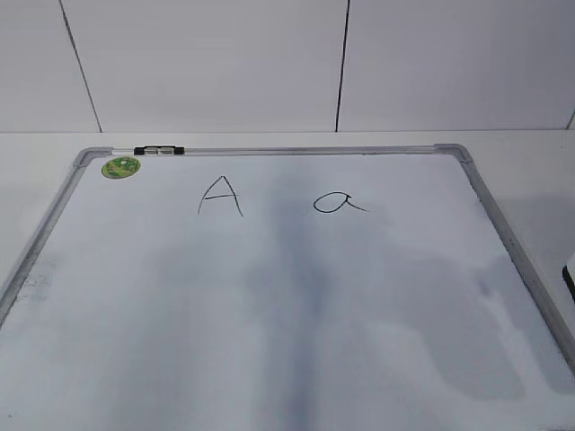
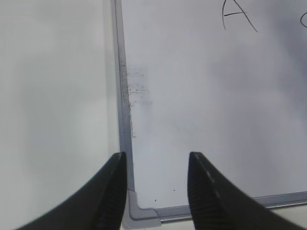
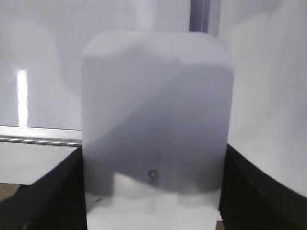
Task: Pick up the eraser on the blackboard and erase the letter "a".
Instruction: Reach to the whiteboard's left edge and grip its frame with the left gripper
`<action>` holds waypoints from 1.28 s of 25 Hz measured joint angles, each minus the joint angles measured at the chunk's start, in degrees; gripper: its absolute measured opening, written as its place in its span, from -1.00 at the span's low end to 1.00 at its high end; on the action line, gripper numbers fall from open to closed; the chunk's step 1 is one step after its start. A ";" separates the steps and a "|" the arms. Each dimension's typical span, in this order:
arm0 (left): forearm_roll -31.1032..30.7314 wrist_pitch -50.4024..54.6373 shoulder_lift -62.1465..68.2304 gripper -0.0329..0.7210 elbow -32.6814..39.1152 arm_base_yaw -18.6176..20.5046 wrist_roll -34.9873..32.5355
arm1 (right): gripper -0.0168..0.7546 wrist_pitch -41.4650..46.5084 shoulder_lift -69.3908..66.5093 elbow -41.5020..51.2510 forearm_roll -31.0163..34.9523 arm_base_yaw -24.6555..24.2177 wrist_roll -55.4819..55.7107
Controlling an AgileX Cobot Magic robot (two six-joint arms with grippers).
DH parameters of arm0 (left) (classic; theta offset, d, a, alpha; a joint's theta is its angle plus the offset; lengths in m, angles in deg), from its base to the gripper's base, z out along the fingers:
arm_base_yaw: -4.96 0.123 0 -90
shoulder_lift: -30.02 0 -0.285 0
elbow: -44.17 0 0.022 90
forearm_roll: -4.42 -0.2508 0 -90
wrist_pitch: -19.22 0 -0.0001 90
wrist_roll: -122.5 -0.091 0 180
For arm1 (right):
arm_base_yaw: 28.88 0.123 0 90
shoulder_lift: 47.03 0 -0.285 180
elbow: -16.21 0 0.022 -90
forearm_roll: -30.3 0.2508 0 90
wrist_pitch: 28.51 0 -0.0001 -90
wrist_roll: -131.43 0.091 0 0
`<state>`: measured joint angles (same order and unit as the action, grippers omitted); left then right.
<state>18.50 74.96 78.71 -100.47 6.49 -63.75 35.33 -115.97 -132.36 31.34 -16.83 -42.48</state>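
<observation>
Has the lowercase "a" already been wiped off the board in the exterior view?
No. The letter "a" is intact in black marker on the blackboard, right of the capital "A".

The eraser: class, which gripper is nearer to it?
Right. The right gripper has its jaws on either side of the eraser; the left gripper hangs open over the blackboard's corner, no eraser in view.

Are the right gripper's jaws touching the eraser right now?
Touching. In the right wrist view the eraser fills the right gripper, both dark jaws pressed flush against its sides.
</observation>
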 joint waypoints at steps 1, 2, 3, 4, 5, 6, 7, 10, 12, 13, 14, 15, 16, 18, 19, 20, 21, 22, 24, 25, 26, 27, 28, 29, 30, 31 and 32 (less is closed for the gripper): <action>0.05 -0.47 1.34 -0.06 0.00 0.00 0.00 | 0.45 -0.10 0.00 0.00 0.00 0.00 0.00; 0.05 -1.09 3.24 -0.06 0.00 0.00 0.00 | 0.45 -0.10 0.00 0.00 0.00 0.00 0.00; 0.05 -1.85 4.64 -0.06 0.00 0.00 0.00 | 0.45 -0.10 0.00 0.00 0.00 0.00 0.00; 0.05 -2.77 6.36 -0.06 0.00 0.00 0.00 | 0.45 -0.10 0.00 0.00 0.00 0.00 0.00; 0.05 -3.58 8.18 -0.06 0.00 0.00 0.00 | 0.45 -0.10 0.00 0.00 0.00 0.00 0.00; 0.14 -4.12 10.08 -0.06 0.00 0.00 0.00 | 0.45 -0.10 0.00 0.00 0.00 0.00 0.00; 0.14 -4.69 11.75 -0.06 -0.09 0.00 0.00 | 0.45 -0.10 0.00 0.00 0.00 0.00 0.00; 0.14 -5.60 18.08 -0.06 -0.34 0.00 0.00 | 0.45 -0.10 0.00 0.00 0.00 0.00 0.00; 0.14 -6.00 22.48 -0.06 -0.34 0.00 -0.17 | 0.45 -0.10 0.00 0.00 0.00 0.00 0.00; 0.14 -6.27 24.56 -0.06 -0.34 0.00 -0.55 | 0.45 -0.10 0.00 0.00 0.00 0.00 0.00; 0.14 -6.96 26.18 -0.06 -0.34 0.00 -0.99 | 0.45 -0.10 0.00 0.00 0.00 0.00 0.00; 0.18 -7.82 28.00 -0.06 -0.34 0.00 -1.67 | 0.45 -0.10 0.00 0.00 0.00 0.00 0.00; 0.18 -8.53 29.69 -0.06 -0.45 0.00 -2.15 | 0.45 -0.10 0.00 0.00 0.00 0.00 0.00; 0.18 -10.09 32.45 -0.06 -0.56 0.00 -2.82 | 0.45 -0.10 0.00 0.00 0.00 0.00 0.00; 0.18 -10.68 33.80 -0.06 -0.56 0.00 -3.10 | 0.45 -0.10 0.00 0.00 0.00 0.00 0.00; 0.18 -10.80 35.09 -0.06 -0.94 0.00 -3.26 | 0.45 -0.10 0.00 0.00 0.00 0.00 0.00; 0.18 -10.80 36.19 -0.06 -1.43 0.00 -3.68 | 0.45 -0.10 0.00 0.00 0.00 0.00 0.00; 0.18 -10.80 37.47 -0.06 -2.22 0.00 -4.01 | 0.45 -0.10 0.00 0.00 0.00 0.00 0.00; 0.18 -10.80 39.83 -0.06 -4.35 0.00 -4.56 | 0.45 -0.22 0.00 0.00 0.00 0.00 0.00; 0.18 -10.58 40.80 -0.06 -5.86 0.00 -4.84 | 0.45 -0.32 0.00 0.00 0.00 0.00 0.00; 0.18 -10.34 41.94 -0.06 -7.20 0.00 -5.07 | 0.45 -0.32 0.00 0.00 0.00 0.00 0.00; 0.18 -9.97 43.08 -0.06 -8.87 0.00 -5.10 | 0.45 -0.45 0.00 0.00 0.00 0.00 0.00; 0.18 -9.08 44.27 -0.06 -10.58 0.00 -5.19 | 0.45 -0.45 0.00 0.00 0.00 0.00 0.00; 0.18 -8.05 45.30 -0.06 -12.28 0.00 -5.23 | 0.45 -0.45 0.00 0.00 0.00 0.00 0.00; 0.18 -7.14 46.64 -0.06 -13.65 0.00 -5.32 | 0.45 -0.45 0.00 0.00 0.00 0.00 0.00; 0.18 -6.39 47.77 -0.06 -14.92 0.00 -5.32 | 0.45 -0.46 0.00 0.00 0.00 0.00 0.00; 0.18 -5.32 49.13 -0.06 -16.49 0.00 -5.32 | 0.45 -0.57 0.00 0.00 0.00 0.00 0.00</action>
<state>18.68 69.64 127.83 -116.96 6.49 -69.07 34.77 -115.97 -132.36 31.34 -16.83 -42.48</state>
